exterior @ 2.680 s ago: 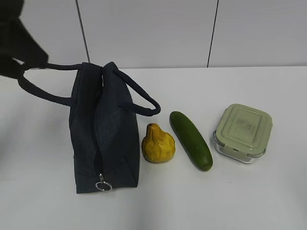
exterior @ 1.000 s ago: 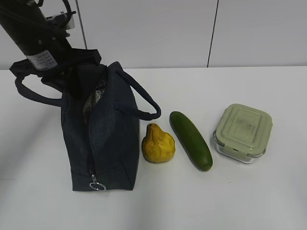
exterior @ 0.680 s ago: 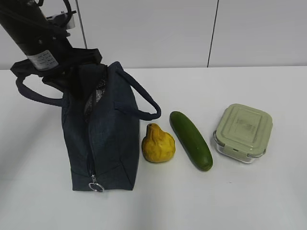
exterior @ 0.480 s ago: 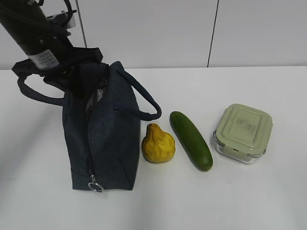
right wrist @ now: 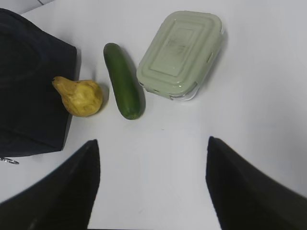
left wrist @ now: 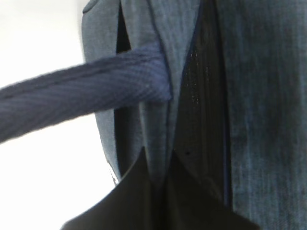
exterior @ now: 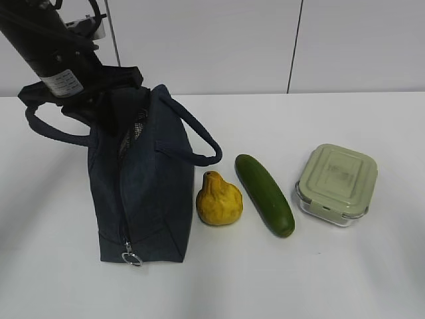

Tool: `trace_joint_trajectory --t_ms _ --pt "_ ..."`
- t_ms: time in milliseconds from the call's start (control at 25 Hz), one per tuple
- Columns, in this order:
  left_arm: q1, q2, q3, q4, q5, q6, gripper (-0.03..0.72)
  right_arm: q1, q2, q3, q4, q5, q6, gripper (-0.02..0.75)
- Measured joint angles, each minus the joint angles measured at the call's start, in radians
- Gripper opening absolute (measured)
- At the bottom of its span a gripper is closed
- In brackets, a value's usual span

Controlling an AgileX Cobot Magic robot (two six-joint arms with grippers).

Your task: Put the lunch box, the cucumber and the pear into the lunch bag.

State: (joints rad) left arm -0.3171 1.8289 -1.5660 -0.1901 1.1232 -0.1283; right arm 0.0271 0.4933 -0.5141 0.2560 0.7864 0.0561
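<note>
The navy lunch bag [exterior: 146, 186] stands at the left, its zipper slit gaping a little at the far end. My left gripper [exterior: 99, 93] is shut on the bag's fabric rim there; in the left wrist view the gripper [left wrist: 158, 160] pinches a fold of the bag [left wrist: 259, 96] below a handle strap [left wrist: 86, 96]. The pear [exterior: 219, 201], the cucumber [exterior: 265, 194] and the lunch box [exterior: 337, 183] lie in a row right of the bag. My right gripper [right wrist: 152, 143] is open and empty above the table, near the pear [right wrist: 81, 96], cucumber [right wrist: 122, 79] and lunch box [right wrist: 181, 52].
The zipper's metal ring pull [exterior: 131, 258] hangs at the bag's near end. One loop handle [exterior: 199, 136] droops toward the pear. The bag's corner [right wrist: 29, 86] shows at the left of the right wrist view. A white wall stands behind the white table [exterior: 372, 266].
My left arm has come in over the bag's far end and gripped its rim; the slit has opened there. The bag has shifted slightly left. The food has not moved.
</note>
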Motion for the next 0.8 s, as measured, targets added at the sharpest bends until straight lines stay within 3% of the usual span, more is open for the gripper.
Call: trace_joint_trajectory --t_ms 160,400,480,680,800 --pt "0.000 0.001 0.000 0.000 -0.001 0.000 0.003 0.000 0.175 0.011 0.120 -0.082 -0.115 0.510" --pt "0.000 0.001 0.000 0.000 -0.001 0.000 0.003 -0.017 0.448 0.014 0.431 -0.189 -0.438 0.510" --pt "0.000 0.001 0.000 0.000 -0.001 0.000 0.003 -0.068 0.527 0.014 0.561 -0.199 -0.564 0.510" --pt "0.000 0.001 0.000 -0.001 -0.001 0.000 0.003 -0.285 0.732 0.014 0.920 -0.137 -0.956 0.510" --pt "0.000 0.001 0.000 -0.006 -0.001 0.000 0.003 -0.368 0.874 -0.009 1.055 -0.069 -1.105 0.510"
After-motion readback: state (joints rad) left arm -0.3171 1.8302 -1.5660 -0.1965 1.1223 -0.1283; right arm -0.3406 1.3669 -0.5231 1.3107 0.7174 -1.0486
